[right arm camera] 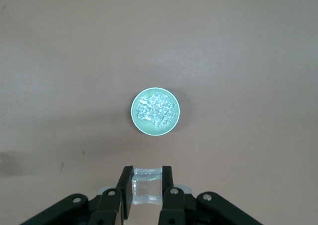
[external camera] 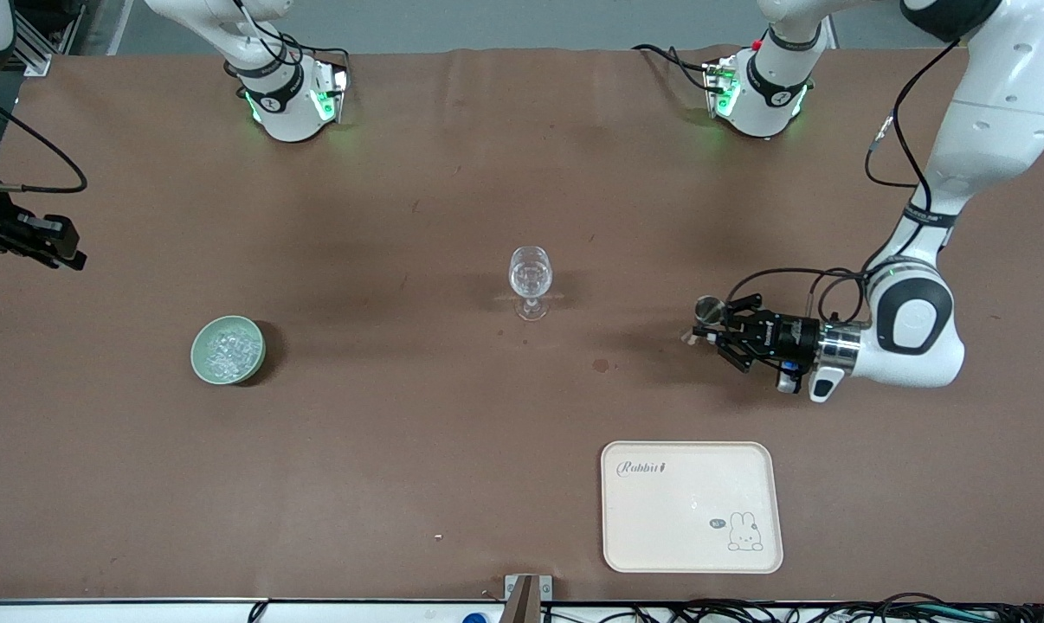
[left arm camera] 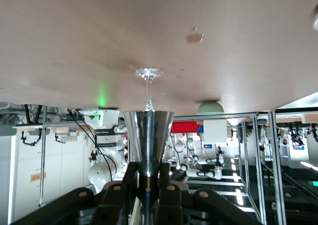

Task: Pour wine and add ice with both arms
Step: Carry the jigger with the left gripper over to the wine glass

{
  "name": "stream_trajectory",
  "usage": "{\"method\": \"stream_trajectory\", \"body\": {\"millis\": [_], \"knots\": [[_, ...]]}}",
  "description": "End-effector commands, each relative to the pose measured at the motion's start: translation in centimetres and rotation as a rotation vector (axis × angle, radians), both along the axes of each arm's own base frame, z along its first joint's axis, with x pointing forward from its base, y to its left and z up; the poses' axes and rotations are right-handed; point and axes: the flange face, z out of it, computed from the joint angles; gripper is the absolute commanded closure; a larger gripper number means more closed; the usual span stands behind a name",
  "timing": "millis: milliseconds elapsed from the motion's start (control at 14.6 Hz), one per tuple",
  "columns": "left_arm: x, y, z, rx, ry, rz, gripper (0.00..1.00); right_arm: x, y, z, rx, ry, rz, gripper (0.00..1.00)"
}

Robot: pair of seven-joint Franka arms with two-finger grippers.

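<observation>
Ice (external camera: 228, 348) lay as small glassy chunks in a round pale green bowl (external camera: 200, 363) toward the right arm's end of the brown table (external camera: 401, 476). Right gripper (right arm camera: 147, 185), high over the bowl, was clamped on one clear cube (right arm camera: 147, 190). Left gripper (external camera: 719, 327) pinched a shiny metal cone, probably a jigger (left arm camera: 148, 135), level with the stemmed glass (external camera: 531, 279). Cream tray (external camera: 692, 554) sat nearest the camera.
</observation>
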Motion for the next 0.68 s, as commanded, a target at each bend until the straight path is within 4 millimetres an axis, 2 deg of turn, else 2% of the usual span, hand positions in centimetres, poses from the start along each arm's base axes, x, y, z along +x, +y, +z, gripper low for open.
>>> {"method": "stream_trajectory", "body": {"millis": [0, 342, 479, 616], "knots": [[-2.2, -2.3, 1.9, 0.035, 0.001, 0.004, 1.00, -0.8, -0.1, 0.5, 0.005, -0.003, 0.004, 0.93], [-4.4, -6.9, 4.2, 0.056, 0.046, -0.039, 1.00, -1.0, 0.5, 0.6, 0.005, 0.004, 0.012, 0.93], [-5.8, -9.0, 5.5, 0.092, 0.050, -0.046, 1.00, -0.9, 1.4, 0.5, 0.005, 0.006, 0.028, 0.93], [-6.4, -10.2, 6.7, 0.114, 0.044, -0.050, 1.00, -0.9, 1.6, 0.3, 0.005, 0.004, 0.033, 0.93]]}}
